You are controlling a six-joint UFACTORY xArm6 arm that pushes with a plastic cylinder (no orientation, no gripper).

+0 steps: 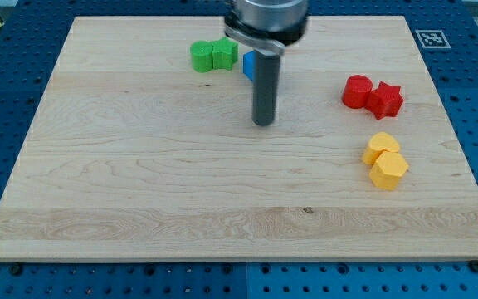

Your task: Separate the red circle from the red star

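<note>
Nearest you, toward the view's bottom right, two yellow blocks (385,160) sit touching each other on the desk (139,191), just below the red pair and apart from it.

Your end effector is a bare rod with nothing to open, close or clamp; my tip (263,123) rests on bare wood near the middle of the desk, touching no block. From it, the task's things lie off to the view's right and a little toward the top: the red circle (357,91) first, then the red star (386,100) pressed against the circle's right side. So the circle is the nearer one, and the pair's long axis runs almost left to right, roughly in line with your approach. You will likely need to come at the seam from above or below instead of head-on, or both reds may slide together.

Farthest back, two green blocks (212,56) touch each other, with a blue block (248,65) partly hidden behind the rod.
</note>
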